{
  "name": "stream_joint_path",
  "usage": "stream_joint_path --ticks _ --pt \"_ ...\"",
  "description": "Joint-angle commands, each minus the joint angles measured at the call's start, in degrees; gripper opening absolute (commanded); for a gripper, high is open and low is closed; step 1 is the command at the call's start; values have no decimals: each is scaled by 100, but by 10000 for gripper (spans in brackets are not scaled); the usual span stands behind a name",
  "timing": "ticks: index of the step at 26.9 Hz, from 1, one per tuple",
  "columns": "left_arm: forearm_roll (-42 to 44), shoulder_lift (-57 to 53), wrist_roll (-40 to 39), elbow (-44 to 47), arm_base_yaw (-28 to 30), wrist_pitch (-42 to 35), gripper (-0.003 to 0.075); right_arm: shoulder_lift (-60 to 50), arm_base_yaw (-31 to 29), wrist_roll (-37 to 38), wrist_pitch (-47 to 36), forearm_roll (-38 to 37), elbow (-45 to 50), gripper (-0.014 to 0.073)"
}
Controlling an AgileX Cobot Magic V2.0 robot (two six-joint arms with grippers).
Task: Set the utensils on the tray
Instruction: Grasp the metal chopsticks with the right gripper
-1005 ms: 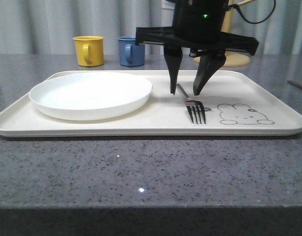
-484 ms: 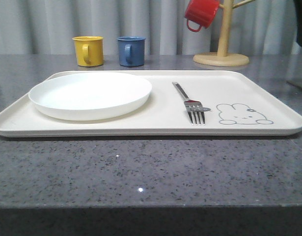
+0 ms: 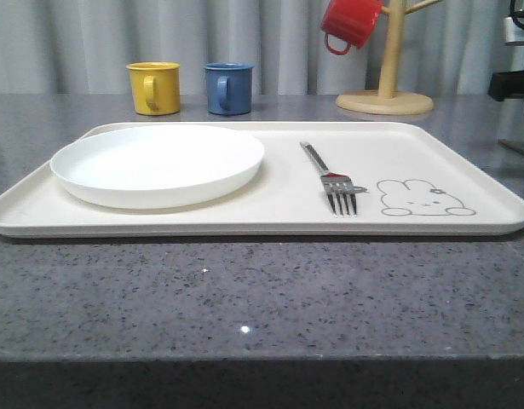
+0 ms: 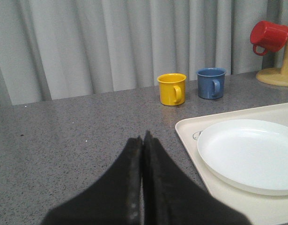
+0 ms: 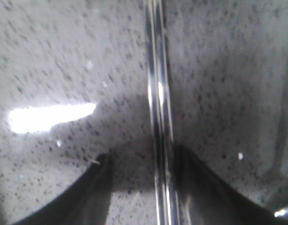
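Fork (image 3: 333,180) down on the tray (image 3: 466,162), tines toward the bench's front edge, lying between the white plate (image 3: 158,162) and the rabbit drawing (image 3: 425,198). Right claw (image 5: 143,187) is open and low over the grey bench (image 5: 50,56), fingers either side of a long shiny metal strip (image 5: 158,93), prob. the chopsticks, not yet gripped. Judged step: pickup of utensil no. 2. Next move calls for closing squarely on the thin metal, lifting w/o slip, then carrying it to the tray. Left claw (image 4: 143,140) is closed and empty, off the tray's left edge.
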Motion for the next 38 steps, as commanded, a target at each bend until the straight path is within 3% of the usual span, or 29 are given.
stream_joint_path --ticks 1,4,7,16,27,38 --pt "-65 70 -47 -159 7 -480 -18 -126 -40 -60 -117 -11 -123 287" --pt "-65 70 -47 -159 7 -480 -18 -125 -40 -60 -52 -11 -123 126" --pt "-65 70 -47 -159 7 -480 -18 -137 -40 -60 0 -45 -123 36" --pt "-65 70 -47 -159 7 -480 -18 -1053 238 202 87 48 -299 36" --pt "-65 70 -47 -159 7 -502 -18 -694 2025 941 322 321 -1133 37" --pt "-65 70 -47 -159 7 -512 -18 168 2107 1288 183 516 -1133 37"
